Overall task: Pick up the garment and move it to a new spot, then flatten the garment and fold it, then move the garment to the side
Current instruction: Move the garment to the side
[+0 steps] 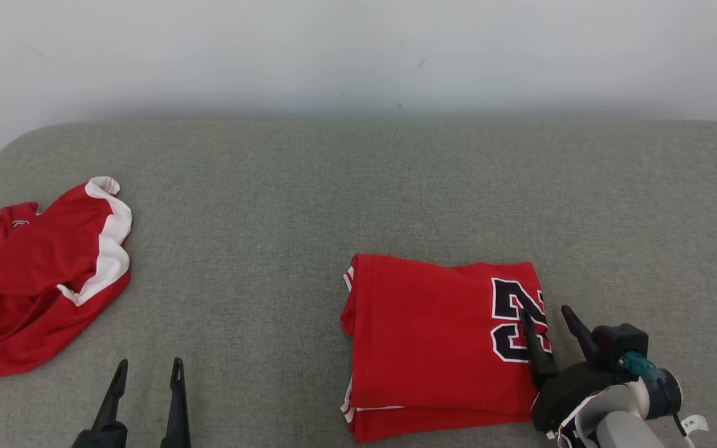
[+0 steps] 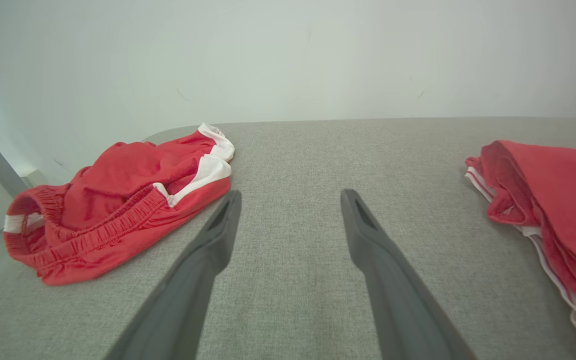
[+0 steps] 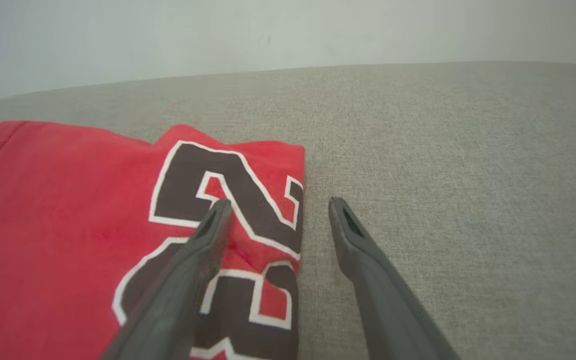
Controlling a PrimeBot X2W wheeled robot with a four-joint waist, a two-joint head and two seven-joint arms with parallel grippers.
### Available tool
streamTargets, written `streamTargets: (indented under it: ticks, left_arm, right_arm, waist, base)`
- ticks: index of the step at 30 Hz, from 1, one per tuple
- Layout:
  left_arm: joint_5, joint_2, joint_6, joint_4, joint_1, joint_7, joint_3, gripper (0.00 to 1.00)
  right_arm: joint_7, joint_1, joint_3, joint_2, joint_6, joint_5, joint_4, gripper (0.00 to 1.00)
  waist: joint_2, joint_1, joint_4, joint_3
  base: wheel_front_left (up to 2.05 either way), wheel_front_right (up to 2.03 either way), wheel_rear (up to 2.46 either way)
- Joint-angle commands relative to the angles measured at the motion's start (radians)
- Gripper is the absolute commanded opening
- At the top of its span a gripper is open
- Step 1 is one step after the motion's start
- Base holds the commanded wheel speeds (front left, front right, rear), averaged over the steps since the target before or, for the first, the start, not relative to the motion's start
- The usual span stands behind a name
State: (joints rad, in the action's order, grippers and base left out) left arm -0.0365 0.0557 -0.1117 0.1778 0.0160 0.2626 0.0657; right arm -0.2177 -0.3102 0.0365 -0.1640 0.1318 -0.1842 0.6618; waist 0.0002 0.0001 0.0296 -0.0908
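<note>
Since its two dark fingers stand spread wide with nothing between them, the right tool [image 1: 545, 311] has hold of nothing. It hangs low at the right edge of the folded red jersey [image 1: 433, 336], one finger over the big dark number and the other over the bare grey cloth of the table [image 1: 271, 205]. That straddle looks chosen, to my eye, for nipping the stacked edge so the whole packet can be lifted or dragged aside. The jersey lies right of the middle, near the front of the table, in a neat thick rectangle, so the folding seems done and only the move to the side is left. The left tool [image 1: 150, 362] is spread wide too and empty, low over bare table between the jersey and a crumpled pair of red shorts [image 1: 28, 274] at the far left, touching neither.
</note>
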Motion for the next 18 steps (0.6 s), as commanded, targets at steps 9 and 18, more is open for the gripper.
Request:
streamTargets:
  ticks: [9,18]
  left_arm:
    - [-0.006,0.001,0.0,0.007,-0.028,0.003,0.001,1.0]
    - [-0.009,0.0,-0.001,0.009,-0.04,0.003,0.005,1.0]
  right_arm:
    - [-0.002,-0.038,0.037,0.02,-0.003,-0.034,0.155,1.0]
    - [-0.014,-0.094,0.094,0.019,-0.003,-0.089,0.229,0.0]
  waist:
    - [-0.0002,-0.0001,0.006,-0.02]
    - [-0.0002,-0.0001,-0.003,-0.029]
  base:
    - [0.0,0.0,0.0]
    - [0.0,0.0,0.0]
